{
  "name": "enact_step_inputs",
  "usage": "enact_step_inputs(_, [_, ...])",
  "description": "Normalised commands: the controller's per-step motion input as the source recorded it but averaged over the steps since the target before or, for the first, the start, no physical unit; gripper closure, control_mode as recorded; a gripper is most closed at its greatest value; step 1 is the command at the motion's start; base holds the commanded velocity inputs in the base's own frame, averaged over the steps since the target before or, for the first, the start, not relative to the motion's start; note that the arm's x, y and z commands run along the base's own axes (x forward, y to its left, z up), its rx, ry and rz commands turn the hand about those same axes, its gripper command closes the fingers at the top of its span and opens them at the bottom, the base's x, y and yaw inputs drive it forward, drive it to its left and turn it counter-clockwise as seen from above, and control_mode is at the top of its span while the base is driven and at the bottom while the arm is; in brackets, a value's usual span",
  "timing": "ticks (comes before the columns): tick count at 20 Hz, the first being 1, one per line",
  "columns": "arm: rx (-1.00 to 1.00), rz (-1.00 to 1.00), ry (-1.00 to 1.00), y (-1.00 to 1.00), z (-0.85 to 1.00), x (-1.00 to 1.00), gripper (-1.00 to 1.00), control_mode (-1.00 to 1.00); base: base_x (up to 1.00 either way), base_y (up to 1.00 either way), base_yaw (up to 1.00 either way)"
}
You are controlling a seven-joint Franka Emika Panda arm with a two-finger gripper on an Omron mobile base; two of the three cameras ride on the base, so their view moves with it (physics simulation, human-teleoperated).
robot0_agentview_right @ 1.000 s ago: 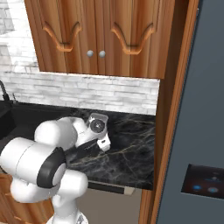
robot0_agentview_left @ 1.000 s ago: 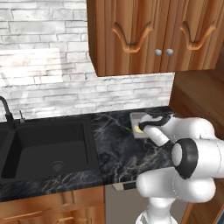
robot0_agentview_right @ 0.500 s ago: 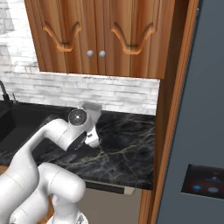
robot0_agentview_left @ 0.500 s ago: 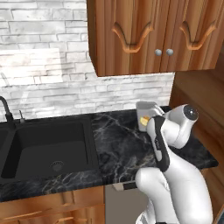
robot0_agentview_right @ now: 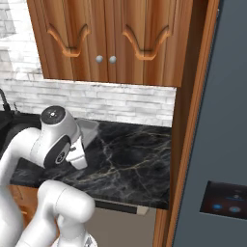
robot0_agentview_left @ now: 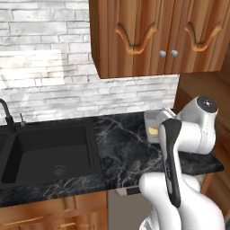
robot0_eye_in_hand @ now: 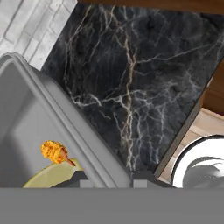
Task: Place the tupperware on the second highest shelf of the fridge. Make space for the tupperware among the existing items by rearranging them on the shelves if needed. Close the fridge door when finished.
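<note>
The tupperware, a shallow grey tray with yellow-orange food, fills the left of the hand view, held over the black marble counter. My gripper is shut on its rim, one finger tip on each side of the wall. From the left base view the tupperware peeks out behind my white forearm, near the back of the counter. It appears as a grey wedge in the right base view. The fridge stands at the right with its black lit panel. Its right-hand fridge door, the shelves and the existing items are out of view.
A black sink with a dark faucet lies to the left in the counter. Wooden wall cabinets hang low overhead. A tall wooden side panel separates the counter from the fridge.
The arm has swung its elbow and wrist up and round. The tupperware stays in the grip near the back of the counter.
</note>
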Motion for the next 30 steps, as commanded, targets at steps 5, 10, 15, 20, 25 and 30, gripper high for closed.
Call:
enact_step_inputs(5, [-0.02, 0.0, -0.09, 0.01, 0.09, -0.3, 1.0, -1.0, 0.0, 0.0, 0.0])
enact_step_inputs(10, [0.0, 0.0, 0.0, 0.0, 0.0, -0.64, 1.0, -1.0, 0.0, 0.0, 0.0])
enact_step_inputs(15, [0.0, -0.11, -0.03, -0.22, 0.0, -1.0, 1.0, -1.0, 0.0, 0.0, 0.0])
enact_step_inputs(20, [0.0, -0.07, -0.03, -0.16, 0.0, -0.19, 1.0, -1.0, 0.0, 0.0, 0.0])
enact_step_inputs(25, [-0.11, 0.0, -0.14, 0.03, 0.0, 0.27, 1.0, -1.0, 0.0, 0.0, 0.0])
enact_step_inputs(30, [-0.04, 0.05, -0.05, 0.08, 0.01, 0.0, 1.0, -1.0, 0.0, 0.0, 0.0])
